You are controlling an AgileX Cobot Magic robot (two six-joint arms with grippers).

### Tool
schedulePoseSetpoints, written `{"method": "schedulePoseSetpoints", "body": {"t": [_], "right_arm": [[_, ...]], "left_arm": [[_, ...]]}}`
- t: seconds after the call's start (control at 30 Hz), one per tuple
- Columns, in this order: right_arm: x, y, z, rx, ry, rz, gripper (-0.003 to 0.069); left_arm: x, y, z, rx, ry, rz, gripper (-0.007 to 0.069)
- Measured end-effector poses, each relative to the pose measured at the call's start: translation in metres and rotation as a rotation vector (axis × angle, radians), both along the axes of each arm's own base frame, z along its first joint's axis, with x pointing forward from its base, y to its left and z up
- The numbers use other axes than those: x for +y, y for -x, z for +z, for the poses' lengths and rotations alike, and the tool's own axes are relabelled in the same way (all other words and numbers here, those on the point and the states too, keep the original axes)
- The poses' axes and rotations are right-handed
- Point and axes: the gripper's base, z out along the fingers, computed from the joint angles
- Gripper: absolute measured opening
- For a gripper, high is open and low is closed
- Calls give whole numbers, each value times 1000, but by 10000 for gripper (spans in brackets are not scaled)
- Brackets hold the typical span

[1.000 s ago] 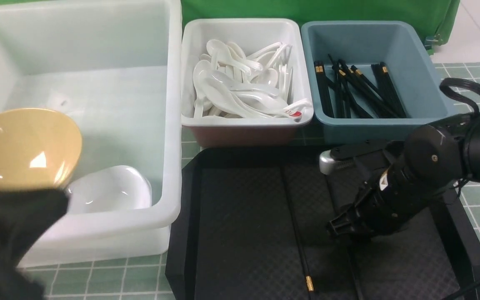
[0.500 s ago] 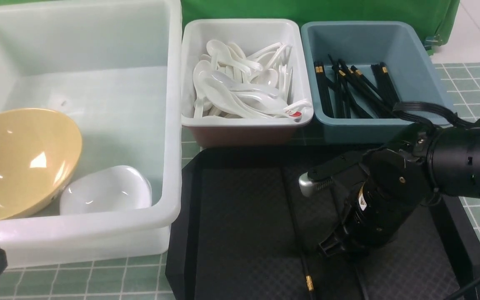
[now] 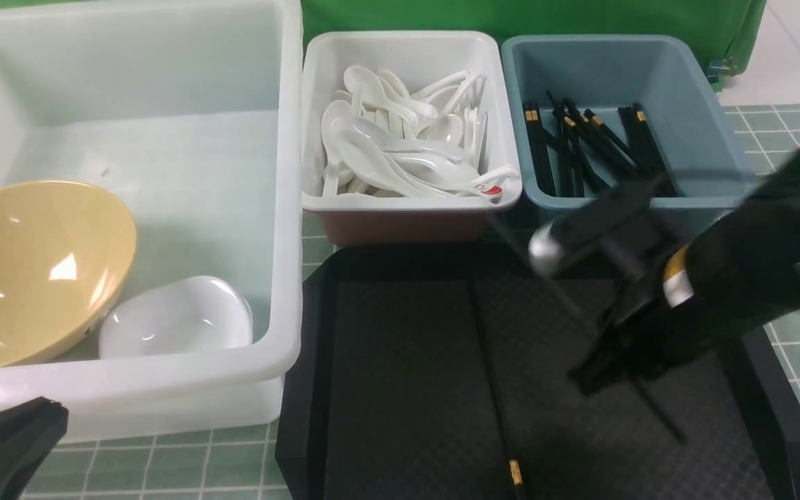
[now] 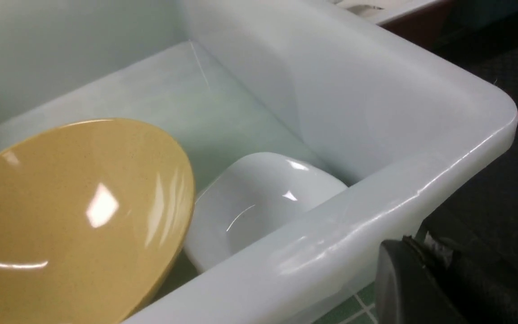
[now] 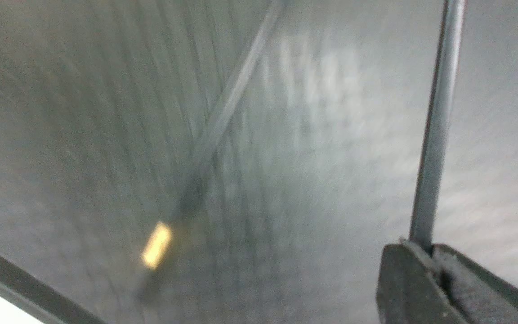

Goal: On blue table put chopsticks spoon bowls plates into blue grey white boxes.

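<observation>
**A:** The right gripper (image 3: 591,375) sits over the black tray (image 3: 400,361), about four o'clock from its centre. It's badly blurred from the front.

**B:** The wrist camera settles it. The fingers are pinched tight on the held chopstick (image 5: 436,135), which runs straight out from between them. I can't tell whether it touches the tray.

**A:** There's a loose chopstick (image 3: 504,430) too, flat on the tray. It runs roughly twelve to six down the middle, gold band at the six o'clock end.

**B:** At one o'clock from the tray is the blue-grey box (image 3: 712,139), with a bundle of black chopsticks (image 3: 580,149) inside. At twelve, the small white box (image 3: 407,52) is heaped with white spoons (image 3: 400,149).

**A:** At ten o'clock is the large white box (image 3: 282,208). The yellow bowl (image 3: 32,271) tilts in its seven o'clock corner, with a white plate (image 3: 178,316) right against it at the bowl's four o'clock.

**B:** And the left gripper (image 3: 39,423)?

**A:** It's down at eight o'clock from the tray, outside the large box's near wall and over the tiled table (image 3: 164,465). The fingers are pressed together with nothing between them.
</observation>
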Motion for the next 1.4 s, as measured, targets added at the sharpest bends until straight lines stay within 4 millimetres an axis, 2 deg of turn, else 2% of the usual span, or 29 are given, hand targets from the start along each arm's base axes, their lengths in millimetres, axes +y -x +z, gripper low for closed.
{"method": "schedulePoseSetpoints", "body": {"t": [0.03, 0.07, 0.1, 0.17, 0.27, 0.3, 0.37, 0.47, 0.5, 0.53, 0.57, 0.6, 0.67, 0.73, 0.8, 0.83, 0.87, 0.9, 0.97, 1.07, 1.2, 1.23, 1.27, 1.33, 1.37, 1.4], "right_arm": [[-1, 0, 3, -23, -2, 4, 67], [-5, 1, 19, -126, -40, 12, 67], [-14, -6, 42, -320, -95, 6, 67], [-23, -22, 63, -551, -188, -11, 67], [-37, -56, 71, -738, -371, -56, 67], [-40, -65, 69, -750, -407, -74, 69], [-53, -100, 55, -725, -503, -181, 83], [-69, -141, 23, -611, -525, -345, 148], [-69, -143, 21, -602, -526, -357, 162], [-73, -154, 7, -551, -501, -404, 215], [-73, -156, 4, -538, -493, -417, 231], [-74, -161, -7, -488, -457, -450, 293], [-71, -159, -12, -443, -416, -471, 334], [-59, -147, -17, -334, -324, -520, 392], [-41, -125, -22, -184, -206, -532, 411], [-40, -125, -21, -182, -207, -525, 412], [-20, -106, -28, -53, -121, -446, 412], [-9, -94, -33, 43, -82, -386, 412], [21, -69, -45, 200, -52, -241, 410], [56, -46, -59, 277, -64, -125, 410], [81, -41, -78, 267, -80, -76, 407], [82, -41, -80, 268, -80, -76, 405], [86, -43, -93, 286, -67, -77, 398], [88, -45, -108, 311, -33, -78, 374], [88, -45, -108, 310, -35, -79, 374], [89, -46, -110, 312, -30, -77, 344]], "left_arm": [[0, 0, 0, -2, -1, 0, 3], [0, 0, 1, -12, -6, 0, 3], [0, -1, 2, -27, -15, 0, 3], [0, -1, 3, -42, -18, -2, 3], [0, -1, 3, -48, -22, -3, 4], [0, -2, 2, -47, -22, -3, 4], [0, -2, 1, -44, -25, -4, 4], [0, -2, 0, -44, -27, -4, 4], [0, -2, 0, -44, -27, -4, 4], [0, -2, 0, -44, -27, -4, 4], [0, -2, 0, -44, -27, -4, 4], [0, -2, 0, -44, -27, -4, 4], [0, -2, 0, -45, -27, -4, 4], [0, -2, 0, -46, -31, -3, 4], [0, -2, 0, -47, -31, -3, 4], [0, -2, 0, -47, -32, -3, 4], [0, -2, 0, -48, -33, -3, 4], [0, -2, 0, -49, -34, -3, 4], [0, -2, 0, -50, -33, -3, 4], [0, -2, 0, -50, -33, -3, 4], [0, -2, 0, -50, -33, -3, 4], [0, -2, 0, -50, -33, -3, 4], [0, -2, 0, -50, -33, -3, 4], [0, -2, 0, -50, -33, -3, 4], [0, -2, 0, -50, -33, -3, 4], [0, -2, 0, -49, -34, -3, 4]]}}
